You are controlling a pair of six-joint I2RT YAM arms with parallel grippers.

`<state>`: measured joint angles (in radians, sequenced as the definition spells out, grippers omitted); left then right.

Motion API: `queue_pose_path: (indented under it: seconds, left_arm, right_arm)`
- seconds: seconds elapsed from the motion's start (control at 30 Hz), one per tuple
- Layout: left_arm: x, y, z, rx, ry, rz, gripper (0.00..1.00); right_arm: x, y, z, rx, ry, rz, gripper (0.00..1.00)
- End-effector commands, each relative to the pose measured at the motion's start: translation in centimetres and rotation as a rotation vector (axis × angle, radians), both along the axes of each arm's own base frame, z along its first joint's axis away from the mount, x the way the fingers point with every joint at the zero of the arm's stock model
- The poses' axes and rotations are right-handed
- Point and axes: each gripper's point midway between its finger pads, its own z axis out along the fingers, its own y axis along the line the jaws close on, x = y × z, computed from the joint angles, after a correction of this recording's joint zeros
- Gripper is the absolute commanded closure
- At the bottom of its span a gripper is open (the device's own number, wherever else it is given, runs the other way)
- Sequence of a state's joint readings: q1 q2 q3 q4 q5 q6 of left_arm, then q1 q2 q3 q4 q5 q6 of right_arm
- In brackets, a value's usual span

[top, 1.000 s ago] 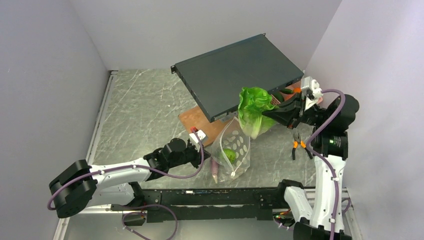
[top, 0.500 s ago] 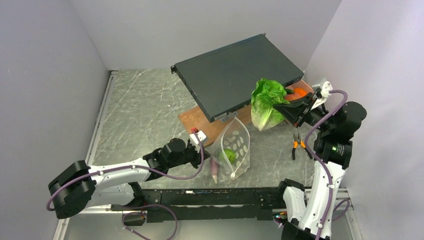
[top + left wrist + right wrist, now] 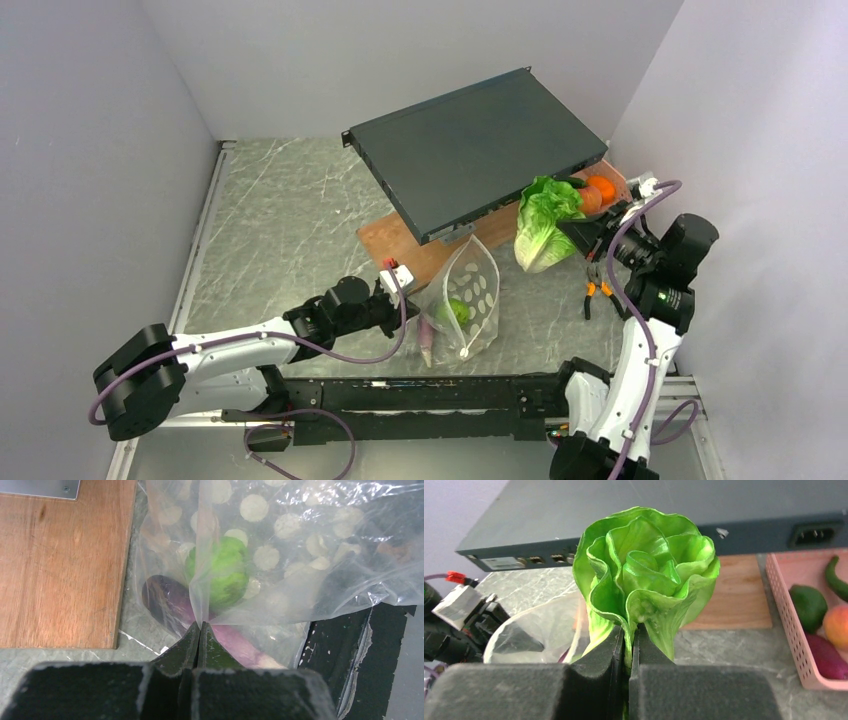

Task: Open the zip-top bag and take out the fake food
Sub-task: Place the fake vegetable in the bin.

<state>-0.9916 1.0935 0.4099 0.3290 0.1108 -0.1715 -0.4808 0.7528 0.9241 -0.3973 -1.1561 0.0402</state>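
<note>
The left gripper [image 3: 200, 626] is clenched on a fold of the zip-top bag [image 3: 468, 290], pinching the clear, white-dotted plastic between its closed jaws. The bag stands on the marbled counter [image 3: 290, 220] near its front edge, just right of that gripper, its mouth gaping upward. Inside lie a bright green round piece [image 3: 220, 572] and a purple, eggplant-like piece [image 3: 170, 600], both pieces of fake food low in the bag beside the pinched fold.

To the right, the right gripper [image 3: 629, 637] grasps a leafy green lettuce [image 3: 646, 565] by its leaves, jaws tight on a leaf edge and the ruffled leaves fanning out before the wrist camera. From above, the lettuce hangs between the bag and a pink lattice basket [image 3: 784, 615] at the counter's far right; it does not touch the counter. The basket holds an orange fruit [image 3: 600, 188], a dark green round fruit [image 3: 809, 605], a purple piece [image 3: 824, 657] and a slim green pepper [image 3: 836, 577].

Behind the bag, a dark flat equipment case [image 3: 475, 150] rests tilted over a wooden board [image 3: 400, 240]. Orange-handled pliers [image 3: 597, 290] lie on the counter near the right arm.
</note>
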Motion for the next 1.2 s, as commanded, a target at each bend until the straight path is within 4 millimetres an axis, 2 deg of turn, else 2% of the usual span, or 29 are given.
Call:
queue_pose_path:
  seconds: [0.0,0.2,0.43,0.8,1.17]
  left_arm:
    - [0.2,-0.8,2.3,-0.043,-0.062,-0.039,1.00]
    - [0.1,-0.5,2.2,-0.041,-0.069,-0.037,1.00]
    - [0.1,-0.3,2.2,-0.039,-0.077,-0.035,1.00]
    - [0.3,-0.7,2.2,-0.033,-0.079,-0.046,1.00]
    - [0.6,-1.2,2.3,-0.032,-0.067,-0.042,1.00]
  right_arm:
    - [0.7,-1.8,-2.0,-0.002,0.051,-0.105,1.00]
    - [2.2,-5.1,-5.8,0.048,0.169,-0.311,1.00]
    - [4.5,-8.9,-8.0,0.114,0.223,-0.534,1.00]
    - [9.0,-12.6,-8.0,0.214,0.275,-0.642,1.00]
    - [14.4,-13.6,-6.0,0.277,0.265,-0.649,1.00]
